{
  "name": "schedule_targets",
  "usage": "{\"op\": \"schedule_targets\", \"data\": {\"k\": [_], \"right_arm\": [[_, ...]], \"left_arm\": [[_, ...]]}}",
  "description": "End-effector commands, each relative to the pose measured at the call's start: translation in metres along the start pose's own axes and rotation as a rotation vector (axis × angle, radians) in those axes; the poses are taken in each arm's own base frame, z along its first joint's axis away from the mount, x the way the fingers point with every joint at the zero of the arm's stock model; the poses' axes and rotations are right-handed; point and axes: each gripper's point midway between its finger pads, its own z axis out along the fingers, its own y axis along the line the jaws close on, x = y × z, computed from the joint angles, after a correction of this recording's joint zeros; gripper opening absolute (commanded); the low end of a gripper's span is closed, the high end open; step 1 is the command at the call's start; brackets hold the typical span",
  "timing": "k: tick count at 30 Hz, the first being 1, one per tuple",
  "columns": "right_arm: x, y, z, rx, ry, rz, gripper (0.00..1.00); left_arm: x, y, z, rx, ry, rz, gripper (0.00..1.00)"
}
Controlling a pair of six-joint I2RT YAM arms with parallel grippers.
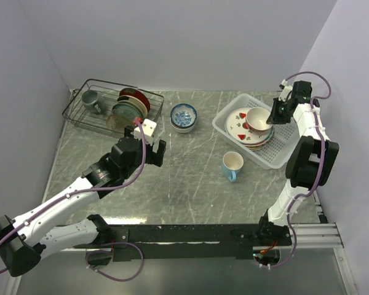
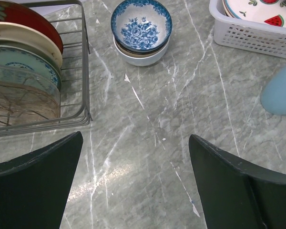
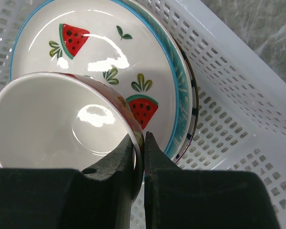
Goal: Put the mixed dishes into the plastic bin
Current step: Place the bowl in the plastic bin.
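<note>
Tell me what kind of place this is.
Probably a robot test cell, not a real kitchen: blank walls box in a marble-look table, two arms are bolted to a black rail, and dishes sit staged in a wire rack and plastic bin.

I'm seeing bright, even overhead light with soft shadows. Glare spots sit on the watermelon plate [image 3: 97,59] and inside the bowl [image 3: 93,117]; the table [image 2: 105,176] gleams at seven o'clock, left wrist view.

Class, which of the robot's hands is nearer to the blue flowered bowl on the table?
Left. The left hand is open just short of the blue bowl; the right hand is over at the white basket, pinching a cream bowl by its rim.
</note>
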Motion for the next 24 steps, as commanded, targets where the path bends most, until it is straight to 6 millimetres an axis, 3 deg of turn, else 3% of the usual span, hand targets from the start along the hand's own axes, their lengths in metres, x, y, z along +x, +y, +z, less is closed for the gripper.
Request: {"op": "schedule_targets", "data": {"k": [1, 15, 19, 24], "right_arm": [[-0.03, 0.012, -0.011, -0.021, -0.083, -0.032, 0.1], [-0.022, 0.004, 0.002, 0.003, -0.043, -0.033, 0.21], [-0.025, 0.007, -0.003, -0.005, -0.055, -0.043, 0.32], [-0.035, 0.016, -0.025, -0.014, -0.115, -0.071, 0.56]], "left_arm": [[-0.012, 0.003, 0.003, -0.007, -0.044, -0.005, 0.99], [-0.014, 0.005, 0.001, -0.008, -0.05, -0.011, 0.99], [-0.014, 0.004, 0.001, -0.001, -0.05, -0.014, 0.99], [-0.013, 0.003, 0.002, 0.012, -0.048, -0.027, 0.99]]}}
